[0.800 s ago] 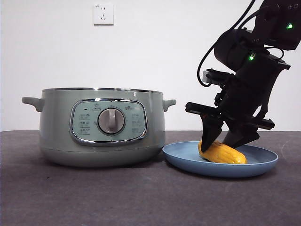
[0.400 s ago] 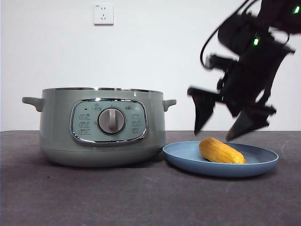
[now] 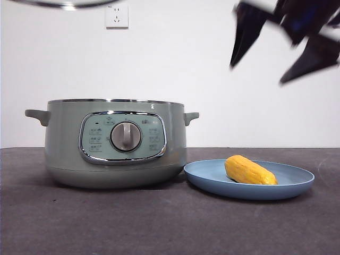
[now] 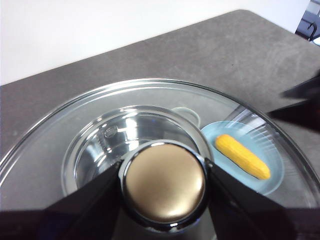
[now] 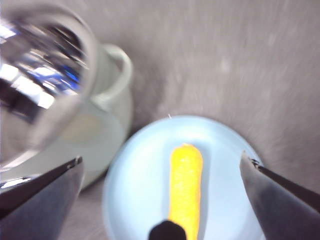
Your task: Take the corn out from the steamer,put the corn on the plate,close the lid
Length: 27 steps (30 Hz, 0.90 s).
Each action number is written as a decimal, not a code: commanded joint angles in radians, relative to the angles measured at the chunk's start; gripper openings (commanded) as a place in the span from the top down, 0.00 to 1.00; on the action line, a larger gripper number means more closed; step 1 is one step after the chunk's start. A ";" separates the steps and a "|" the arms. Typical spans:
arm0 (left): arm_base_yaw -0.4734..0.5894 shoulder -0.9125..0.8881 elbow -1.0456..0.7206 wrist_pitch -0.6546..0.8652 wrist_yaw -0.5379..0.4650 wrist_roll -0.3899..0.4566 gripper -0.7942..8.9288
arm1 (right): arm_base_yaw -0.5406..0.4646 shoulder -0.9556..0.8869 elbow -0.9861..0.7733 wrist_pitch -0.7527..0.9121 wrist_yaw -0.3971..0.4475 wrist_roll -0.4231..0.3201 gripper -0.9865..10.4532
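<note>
The corn (image 3: pixel 249 170) lies on the light-blue plate (image 3: pixel 297 183), to the right of the sage-green steamer (image 3: pixel 114 143), which stands open. My right gripper (image 3: pixel 257 74) is open and empty, high above the plate and blurred. In the right wrist view its jaws (image 5: pixel 160 159) stand wide apart over the corn (image 5: pixel 186 185) and plate (image 5: pixel 135 195). My left gripper (image 4: pixel 164 170) is shut on the knob of the glass lid (image 4: pixel 260 120), held above the steamer (image 4: pixel 100 150). Only the lid's chrome rim (image 3: pixel 69 4) shows at the front view's top edge.
A dark table (image 3: pixel 159 223) carries the steamer and the plate, with a white wall and a socket (image 3: pixel 117 16) behind. The steamer's right handle (image 3: pixel 190 116) reaches close to the plate's rim. The left wrist view shows the corn (image 4: pixel 242 156) on the plate (image 4: pixel 220 131) through the lid.
My right gripper let go of the corn and rose from the plate to the top right. The corn stays on the plate. The lid's rim has come into view at the top left.
</note>
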 commanded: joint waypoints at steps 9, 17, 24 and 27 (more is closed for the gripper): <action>-0.008 0.261 0.015 0.248 0.023 0.039 0.93 | 0.001 -0.359 -0.008 -0.117 0.003 -0.020 0.36; -0.009 0.410 0.015 0.365 0.020 0.058 0.93 | 0.001 -0.475 -0.008 -0.183 0.034 -0.026 0.36; -0.008 0.489 0.015 0.402 0.019 0.085 0.93 | 0.001 -0.489 -0.008 -0.196 0.033 -0.031 0.36; -0.008 0.507 0.015 0.408 0.019 0.085 0.93 | 0.001 -0.489 -0.008 -0.196 0.033 -0.031 0.36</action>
